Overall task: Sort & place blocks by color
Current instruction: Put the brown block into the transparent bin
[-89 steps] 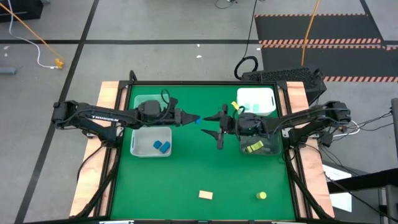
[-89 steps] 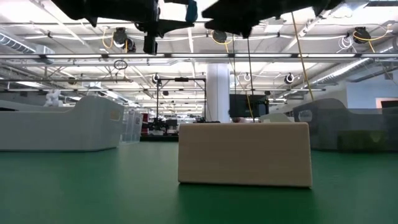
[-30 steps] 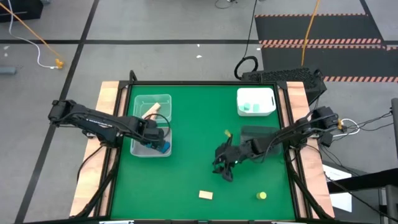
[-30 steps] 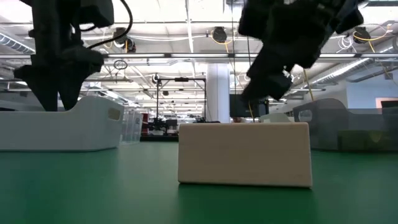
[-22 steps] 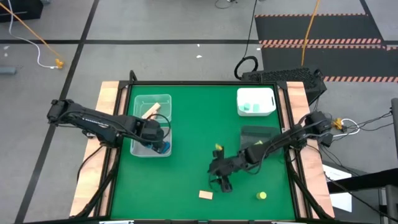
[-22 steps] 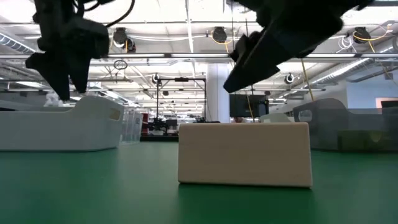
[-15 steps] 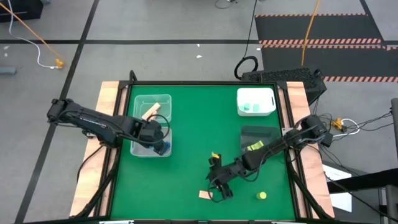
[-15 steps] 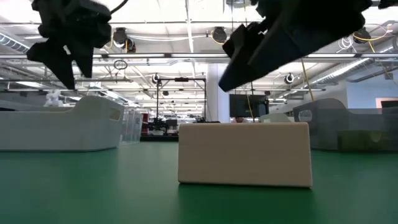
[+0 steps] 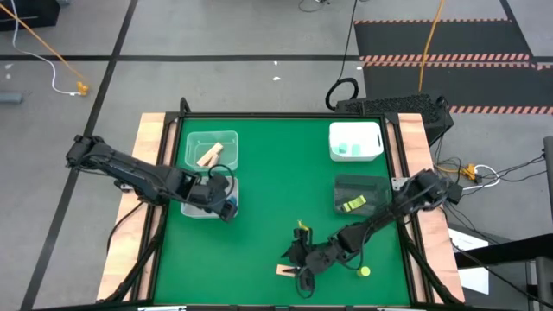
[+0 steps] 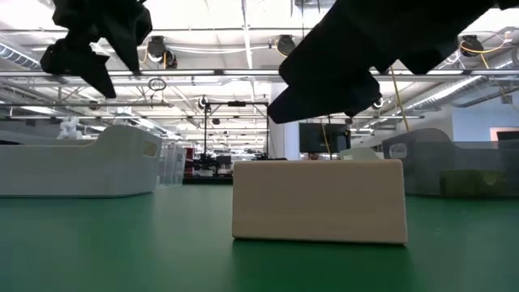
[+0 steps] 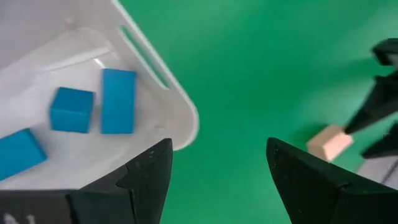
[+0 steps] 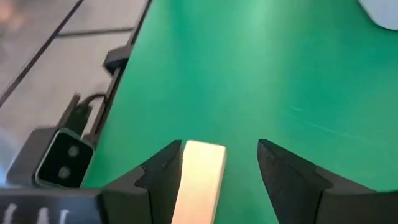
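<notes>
A tan wood block (image 9: pixel 284 270) lies flat on the green mat near the table's near edge and fills the middle of the low view (image 10: pixel 319 200). My right gripper (image 9: pixel 296 272) hovers open above it; in its wrist view the tan wood block (image 12: pixel 200 177) shows between the fingers, closer to one. My left gripper (image 9: pixel 229 210) hangs open over the near right corner of the white bin (image 11: pixel 180 112), which holds three blue blocks (image 11: pixel 118 101). A yellow cylinder (image 9: pixel 365 271) stands on the mat to the right of the tan block.
A clear bin with tan pieces (image 9: pixel 212 149) sits at the far left. A white bin with mint green blocks (image 9: pixel 354 141) sits at the far right, and a dark bin with yellow blocks (image 9: pixel 357 199) sits nearer on that side. Bare mat lies between the bins.
My right gripper has swung toward the table's near edge, coming down over the tan block. My left gripper has come down over the blue-block bin and drifted slightly toward the near edge. The blocks have stayed where they were.
</notes>
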Tool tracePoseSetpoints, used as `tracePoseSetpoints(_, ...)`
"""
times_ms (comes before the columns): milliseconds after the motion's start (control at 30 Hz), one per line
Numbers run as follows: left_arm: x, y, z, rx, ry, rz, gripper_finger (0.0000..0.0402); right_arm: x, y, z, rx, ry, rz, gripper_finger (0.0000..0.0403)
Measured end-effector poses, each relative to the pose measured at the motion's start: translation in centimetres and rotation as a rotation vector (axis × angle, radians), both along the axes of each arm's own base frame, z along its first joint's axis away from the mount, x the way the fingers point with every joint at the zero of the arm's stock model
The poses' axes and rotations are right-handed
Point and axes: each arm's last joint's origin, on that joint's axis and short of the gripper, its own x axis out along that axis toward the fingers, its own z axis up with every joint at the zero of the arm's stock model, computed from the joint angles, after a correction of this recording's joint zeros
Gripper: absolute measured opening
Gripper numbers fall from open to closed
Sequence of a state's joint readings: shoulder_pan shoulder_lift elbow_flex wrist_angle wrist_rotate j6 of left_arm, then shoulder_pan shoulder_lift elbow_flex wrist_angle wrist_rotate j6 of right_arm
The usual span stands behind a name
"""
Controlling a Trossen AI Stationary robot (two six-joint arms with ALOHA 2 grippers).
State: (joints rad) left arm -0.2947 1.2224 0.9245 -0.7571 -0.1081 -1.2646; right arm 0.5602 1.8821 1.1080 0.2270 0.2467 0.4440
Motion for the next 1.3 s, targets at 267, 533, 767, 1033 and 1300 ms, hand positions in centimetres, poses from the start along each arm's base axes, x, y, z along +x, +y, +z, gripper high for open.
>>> tracePoseSetpoints(267,0.5,-0.9,0.5,-0.009,-0.091,-0.021,0.0257,-0.7,2.0,-1.8,0.047,0.008,-0.069,0.0199)
tracePoseSetpoints(533,0.6,-1.2,0.6,-0.003,-0.123,-0.020,0.0257,-1.2,2.8,-3.2,-0.008,0.012,-0.100,0.0199)
tracePoseSetpoints(767,0.7,-1.2,0.7,0.002,-0.133,-0.014,0.0257,-1.0,2.3,-3.9,-0.047,0.025,-0.128,0.0199)
tracePoseSetpoints(1033,0.9,-1.2,0.8,-0.007,-0.161,-0.014,0.0257,-1.0,2.1,-4.0,-0.048,0.043,-0.126,0.0139)
tracePoseSetpoints(1300,1.7,-1.5,1.6,-0.037,-0.276,-0.022,0.0257,-0.9,1.9,-3.9,-0.017,0.076,-0.118,0.0113)
